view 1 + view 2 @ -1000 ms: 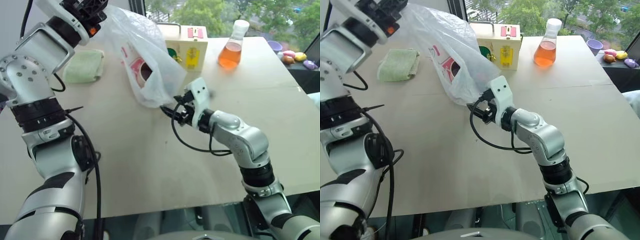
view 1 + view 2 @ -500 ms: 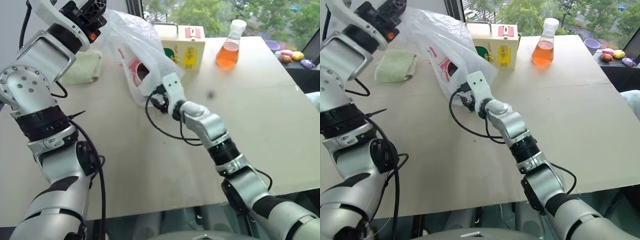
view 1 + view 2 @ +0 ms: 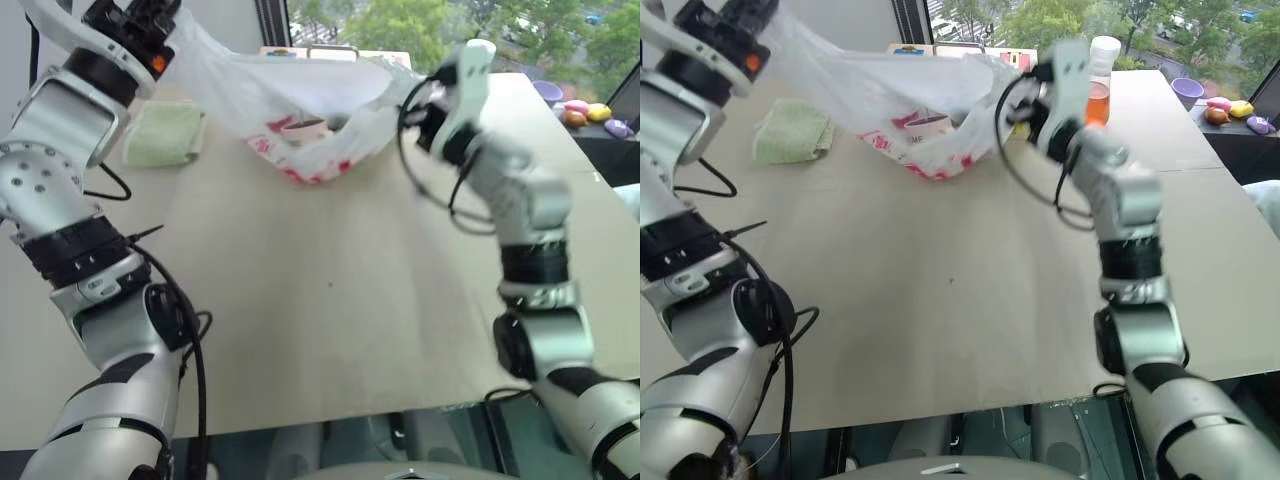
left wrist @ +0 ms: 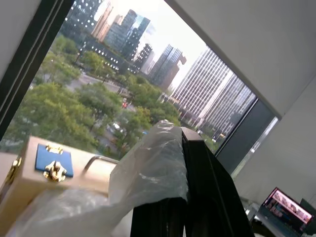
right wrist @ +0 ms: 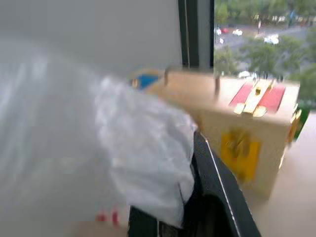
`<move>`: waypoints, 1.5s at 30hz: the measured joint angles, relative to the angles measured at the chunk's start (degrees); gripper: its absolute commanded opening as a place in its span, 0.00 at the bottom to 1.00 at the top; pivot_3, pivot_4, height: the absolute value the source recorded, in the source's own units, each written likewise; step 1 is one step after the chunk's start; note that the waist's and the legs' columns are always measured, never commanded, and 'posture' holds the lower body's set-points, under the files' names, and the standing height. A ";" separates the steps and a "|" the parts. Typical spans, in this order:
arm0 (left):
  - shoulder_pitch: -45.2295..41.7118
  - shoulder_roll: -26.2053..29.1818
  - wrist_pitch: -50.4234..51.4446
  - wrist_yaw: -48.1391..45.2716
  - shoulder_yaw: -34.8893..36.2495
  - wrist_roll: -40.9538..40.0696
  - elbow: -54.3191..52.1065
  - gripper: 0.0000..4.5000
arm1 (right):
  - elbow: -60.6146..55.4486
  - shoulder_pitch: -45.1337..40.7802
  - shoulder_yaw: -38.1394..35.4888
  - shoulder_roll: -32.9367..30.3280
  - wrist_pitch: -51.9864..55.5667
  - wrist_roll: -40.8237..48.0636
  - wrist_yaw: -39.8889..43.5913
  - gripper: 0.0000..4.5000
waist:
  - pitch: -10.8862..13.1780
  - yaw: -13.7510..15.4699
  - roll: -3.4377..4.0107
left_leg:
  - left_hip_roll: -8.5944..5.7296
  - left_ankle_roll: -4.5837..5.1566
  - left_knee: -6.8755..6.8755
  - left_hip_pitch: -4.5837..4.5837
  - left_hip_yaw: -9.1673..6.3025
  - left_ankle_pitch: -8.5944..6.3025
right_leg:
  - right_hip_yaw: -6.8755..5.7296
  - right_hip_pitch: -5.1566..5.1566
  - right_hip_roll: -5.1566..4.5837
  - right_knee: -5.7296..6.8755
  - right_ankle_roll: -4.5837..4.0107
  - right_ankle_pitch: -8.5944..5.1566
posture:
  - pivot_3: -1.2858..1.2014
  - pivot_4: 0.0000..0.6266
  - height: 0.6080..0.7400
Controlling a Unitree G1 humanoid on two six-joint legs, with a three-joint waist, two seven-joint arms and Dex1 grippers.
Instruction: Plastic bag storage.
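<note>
Overhead, the plastic bag [image 3: 300,105] hangs stretched between the two arms above the far part of the pale wooden table [image 3: 330,300], its sagging belly with red print dipping toward the tabletop. The left gripper [image 3: 150,15] pinches one upper corner of the bag, high at the far left; the right gripper [image 3: 1035,85] is clamped on the opposite corner, raised near the glass flask [image 3: 1098,75] of orange liquid. Behind the bag's upper edge the top of the wooden box [image 3: 950,52] just peeks out, and a folded pale-green towel [image 3: 165,135] lies on the table below the left arm.

The left wrist view adds what the head cameras hide: the black fingers [image 4: 207,197] pressed together with bag film bunched against them, and the box's blue plate with a brass latch. The right wrist view shows the box's near face with a yellow panel and red latch plates, and a white wad of bag gathered at that gripper's black fingers [image 5: 212,197].
</note>
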 measured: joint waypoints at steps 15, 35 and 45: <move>-9.24 1.28 -8.55 -15.33 -5.25 6.98 17.03 0.00 | 3.84 -0.02 -0.66 -13.10 -3.06 -1.46 7.18 0.00 | 0.06 -1.53 0.08 | 0.00 -0.15 -0.24 -0.43 0.16 0.07 | 0.08 -0.33 -0.14 -0.16 0.03 0.01 | 0.52 0.24 1.00; 68.74 -2.96 -8.90 -20.57 -9.20 7.55 -39.44 0.13 | -35.70 59.48 7.82 -19.29 -9.71 -8.68 8.18 0.33 | 0.00 0.45 0.21 | 0.24 0.21 0.04 1.78 0.35 0.04 | 0.23 1.99 0.10 -0.75 0.12 -0.15 | 0.52 0.24 1.00; 84.76 -0.81 -29.48 -34.73 -8.43 18.78 -39.95 0.99 | -50.07 77.82 -5.57 -20.20 -13.27 2.09 15.41 1.00 | -0.03 0.49 0.23 | 0.35 0.50 -0.13 1.49 0.52 -0.18 | 0.33 1.80 0.16 -1.09 0.13 -0.24 | 0.52 0.24 1.00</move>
